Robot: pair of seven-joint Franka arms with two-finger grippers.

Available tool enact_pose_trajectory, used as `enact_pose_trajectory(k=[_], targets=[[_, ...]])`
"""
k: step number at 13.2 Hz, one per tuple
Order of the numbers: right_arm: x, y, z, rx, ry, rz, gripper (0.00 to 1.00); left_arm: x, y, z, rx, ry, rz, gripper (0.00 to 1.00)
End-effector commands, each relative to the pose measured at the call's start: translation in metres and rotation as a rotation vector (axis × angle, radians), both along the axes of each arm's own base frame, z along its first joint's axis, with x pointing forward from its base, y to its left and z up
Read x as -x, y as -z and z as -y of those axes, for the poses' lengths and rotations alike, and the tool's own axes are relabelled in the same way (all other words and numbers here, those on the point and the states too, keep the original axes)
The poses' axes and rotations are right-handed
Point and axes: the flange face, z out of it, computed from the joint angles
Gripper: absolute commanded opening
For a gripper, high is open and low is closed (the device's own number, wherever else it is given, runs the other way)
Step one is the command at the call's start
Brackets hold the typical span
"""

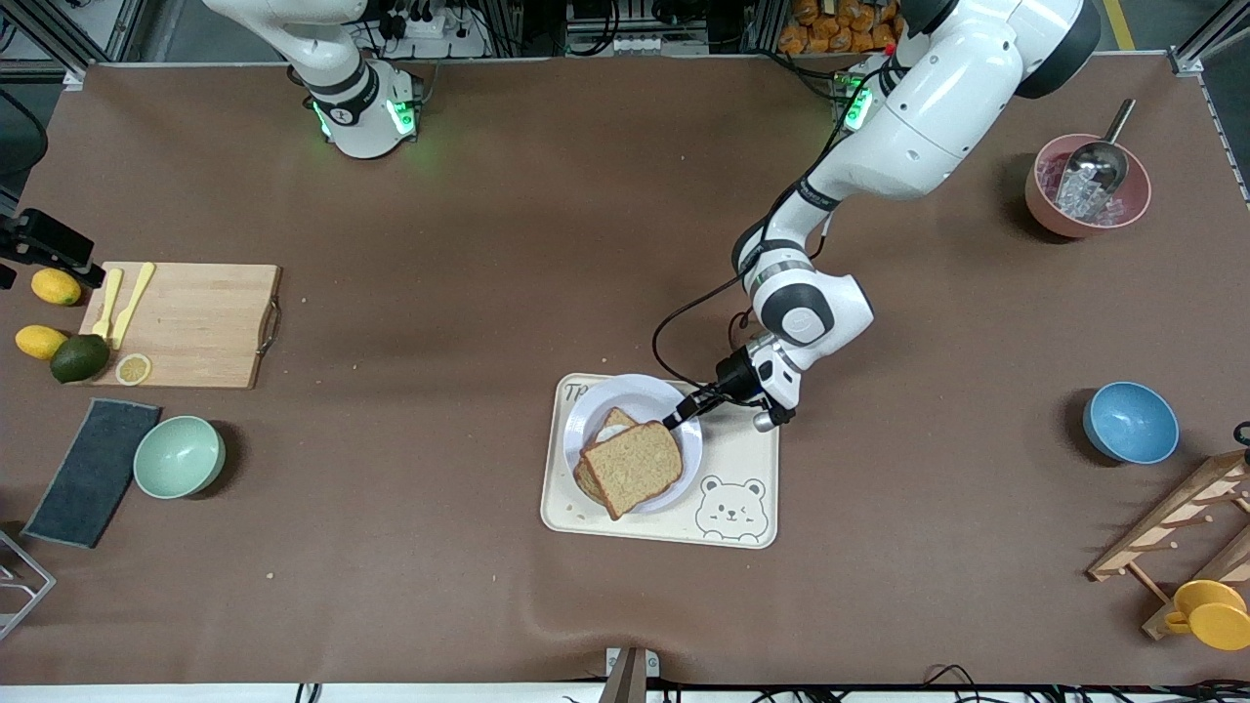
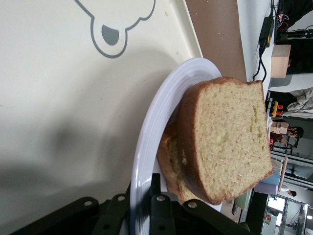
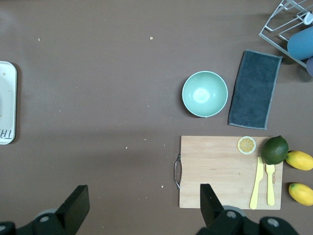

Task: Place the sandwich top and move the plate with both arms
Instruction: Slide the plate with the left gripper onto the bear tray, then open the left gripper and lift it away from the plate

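Bread in the front view: the sandwich top (image 1: 633,466), a brown slice with a darker crust, lies tilted on a lower slice (image 1: 592,482) inside the white plate (image 1: 685,459), with a patch of egg white (image 1: 613,432) showing at its upper edge. The plate sits on the cream tray (image 1: 750,459), toward the corner away from its bear drawing (image 1: 730,506), and the tray lies near the middle of the desk, closer to the front edge. The left gripper (image 1: 676,419) is down at the plate's rim, on the side toward the left arm's end of the desk, its fingers pressed together on the rim. The right arm's base (image 1: 363,112) stands at the desk's back edge; its gripper is at the left edge of this view. Left wrist view: the black fingers (image 2: 157,211) pinch the plate (image 2: 146,147) at its edge, the top slice (image 2: 225,142) leaning on the lower slice (image 2: 168,164), the tray (image 2: 58,98) beneath. Right wrist view: the right gripper (image 3: 142,208) hangs with fingers spread wide above bare desk beside a wooden cutting board (image 3: 220,171), holding nothing; a green bowl (image 3: 205,93), a dark cloth (image 3: 254,89), an avocado (image 3: 274,149) and two lemons (image 3: 299,160) lie nearby.
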Motion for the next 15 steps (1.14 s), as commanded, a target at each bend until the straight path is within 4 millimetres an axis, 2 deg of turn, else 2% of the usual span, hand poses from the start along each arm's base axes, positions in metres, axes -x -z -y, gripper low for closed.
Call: enact_pose_trajectory(k=[1,2,5,10,12,13,15], targets=[[0.001,-0.004,0.003,-0.001,0.017,0.0,1.0,-0.006,-0.003,0.004,-0.01,-0.022,0.018,0.62],[0.001,-0.003,0.004,-0.001,0.019,-0.002,1.0,-0.007,-0.005,0.004,-0.019,-0.017,0.026,1.0],[0.002,-0.002,0.009,-0.001,0.028,-0.005,1.0,-0.012,-0.016,0.0,-0.035,-0.026,0.045,1.0],[0.002,-0.001,0.009,-0.002,0.028,-0.006,1.0,-0.044,-0.089,-0.042,-0.188,-0.084,0.185,1.0],[0.002,0.0,0.01,-0.002,0.029,-0.011,1.0,-0.059,-0.112,-0.07,-0.231,-0.09,0.242,1.0],[0.002,0.001,0.012,-0.002,0.032,-0.011,1.0,-0.064,-0.115,-0.085,-0.291,-0.072,0.27,1.0],[0.001,0.002,0.012,-0.002,0.032,-0.014,1.0,-0.074,-0.124,-0.128,-0.384,-0.057,0.313,1.0]])
